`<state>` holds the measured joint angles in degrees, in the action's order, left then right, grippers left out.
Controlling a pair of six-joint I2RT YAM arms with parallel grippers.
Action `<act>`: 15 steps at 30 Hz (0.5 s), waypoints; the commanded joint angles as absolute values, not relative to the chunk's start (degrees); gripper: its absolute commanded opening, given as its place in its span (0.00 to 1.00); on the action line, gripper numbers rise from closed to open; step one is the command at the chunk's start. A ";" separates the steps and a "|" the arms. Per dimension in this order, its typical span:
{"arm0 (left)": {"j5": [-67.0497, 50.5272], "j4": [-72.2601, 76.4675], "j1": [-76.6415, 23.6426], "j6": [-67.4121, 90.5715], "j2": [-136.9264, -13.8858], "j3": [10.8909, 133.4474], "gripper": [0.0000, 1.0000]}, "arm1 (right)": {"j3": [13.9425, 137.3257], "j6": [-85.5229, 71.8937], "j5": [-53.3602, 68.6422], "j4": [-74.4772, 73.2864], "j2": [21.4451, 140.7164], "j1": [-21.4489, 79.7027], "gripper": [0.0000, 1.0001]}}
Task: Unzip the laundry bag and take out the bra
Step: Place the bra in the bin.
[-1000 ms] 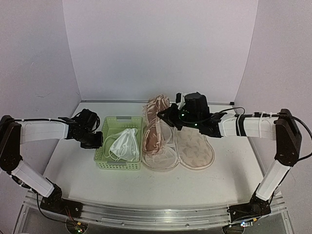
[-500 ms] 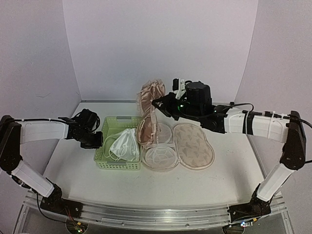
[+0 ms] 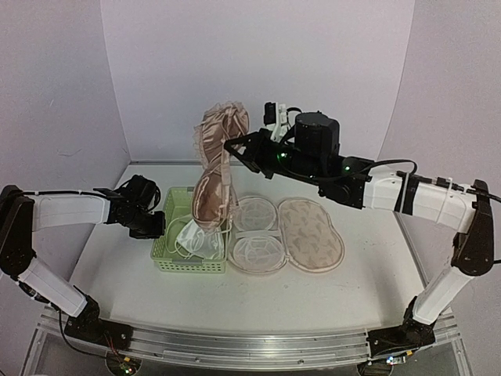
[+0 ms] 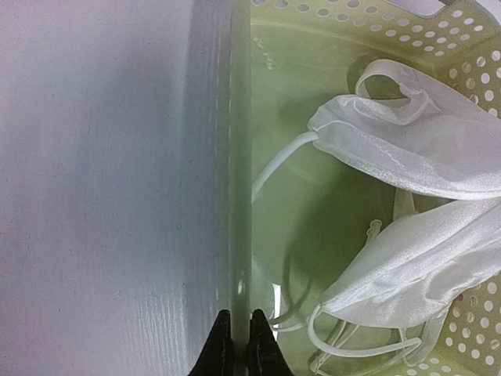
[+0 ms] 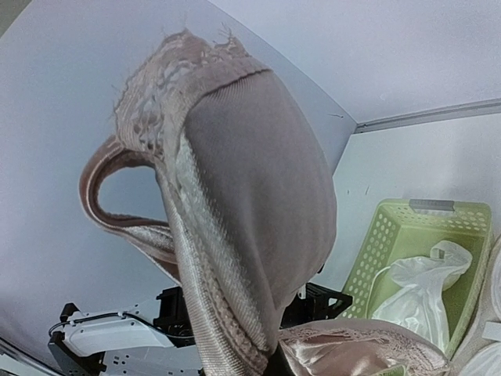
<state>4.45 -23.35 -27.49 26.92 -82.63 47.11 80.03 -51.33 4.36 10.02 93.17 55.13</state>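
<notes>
Right claw (image 3: 232, 146) pinched the dusty-pink lace-trimmed bra (image 3: 213, 176) up high, left claw (image 4: 236, 350) squeezed the light green plastic basket (image 4: 239, 157) by its rim.

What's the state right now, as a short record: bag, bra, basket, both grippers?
laundry bag: unzipped, lying open flat on the table; white lattice domes in the half nearer the basket
bra: out of the bag, hanging from the right gripper, lower end over the basket's right rim
basket: holds a white garment
left gripper: shut on the basket's left wall
right gripper: shut on the bra's upper end
</notes>
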 commanded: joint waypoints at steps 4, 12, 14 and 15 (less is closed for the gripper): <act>4.36 -19.92 -27.63 26.98 -81.49 46.53 0.00 | 83.66 -55.07 4.48 11.37 98.44 56.48 0.00; 4.02 -19.78 -27.64 27.07 -80.02 45.64 0.00 | 86.44 -58.30 3.80 11.51 105.44 57.61 0.00; 3.91 -19.69 -27.67 27.16 -79.56 45.39 0.00 | 87.19 -58.79 3.52 11.51 107.84 57.63 0.00; 3.79 -19.64 -27.62 27.23 -79.47 45.24 0.00 | 87.79 -59.01 3.59 11.51 109.09 57.61 0.00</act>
<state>4.05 -21.96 -27.49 27.07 -81.91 45.84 83.44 -57.32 4.43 9.04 106.45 57.23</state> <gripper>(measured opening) 0.046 0.036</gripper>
